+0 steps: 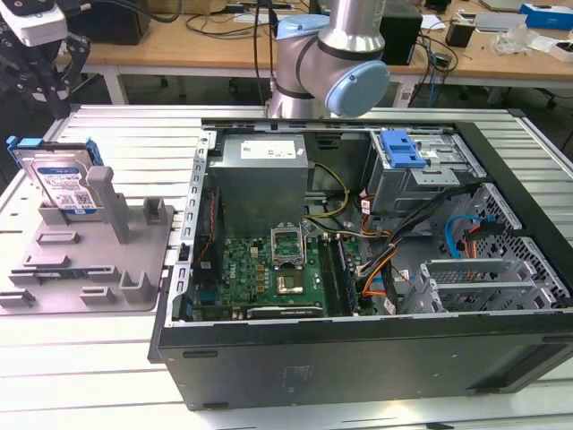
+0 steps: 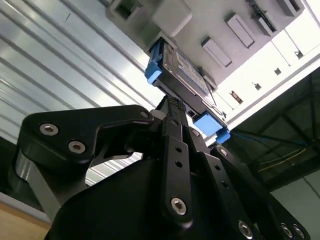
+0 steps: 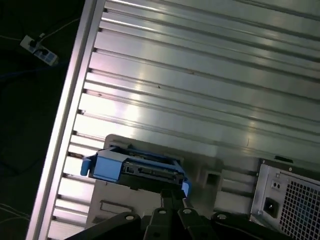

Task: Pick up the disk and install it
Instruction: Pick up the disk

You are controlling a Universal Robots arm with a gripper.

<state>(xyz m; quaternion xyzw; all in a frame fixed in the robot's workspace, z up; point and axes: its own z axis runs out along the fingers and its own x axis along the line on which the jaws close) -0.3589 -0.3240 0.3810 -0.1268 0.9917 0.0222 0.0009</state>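
- Your fingers are shut, clamped on nothing.
- The gripper hangs just above the disk, with a gap between them.
- The disk stands upright in the grey holder tray, near the worktop's edge on the exterior view's left.
- The open computer case sits beside the tray.
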